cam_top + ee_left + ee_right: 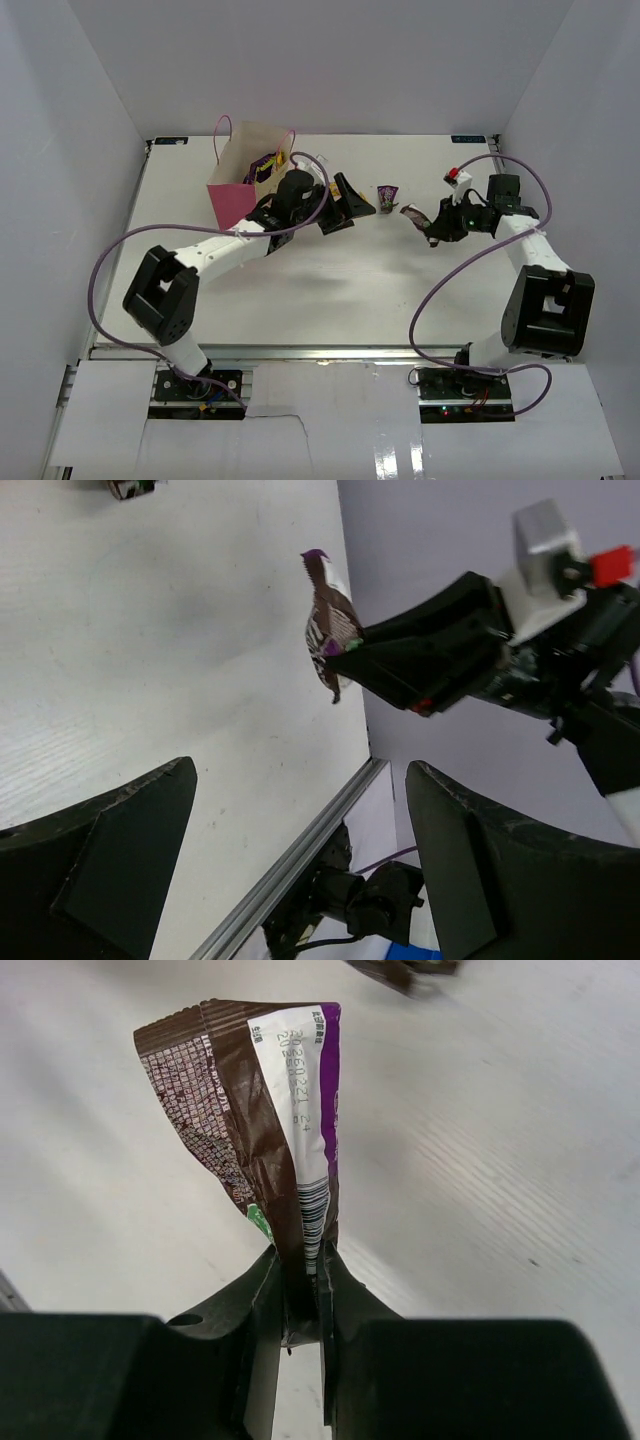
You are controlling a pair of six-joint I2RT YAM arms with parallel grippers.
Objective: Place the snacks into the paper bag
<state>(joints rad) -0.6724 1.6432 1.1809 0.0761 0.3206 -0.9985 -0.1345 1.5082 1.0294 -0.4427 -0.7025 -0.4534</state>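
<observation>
- Pinching brown bar (270,1110) by 1 end in right tool (300,1305), over the counter (300,290).
- Long axis straight out from the grip, toward left tool (345,206).
- Left tool spread, beside pink paper bag (233,202).

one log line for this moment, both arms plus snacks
right gripper: shut on dark brown bar | left gripper: open, empty, near paper bag | tiny purple wrapper: between grippers, not yet bagged

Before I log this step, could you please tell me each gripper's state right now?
Left gripper: open, holding nothing.
Right gripper: closed on the dark brown bar.
</observation>
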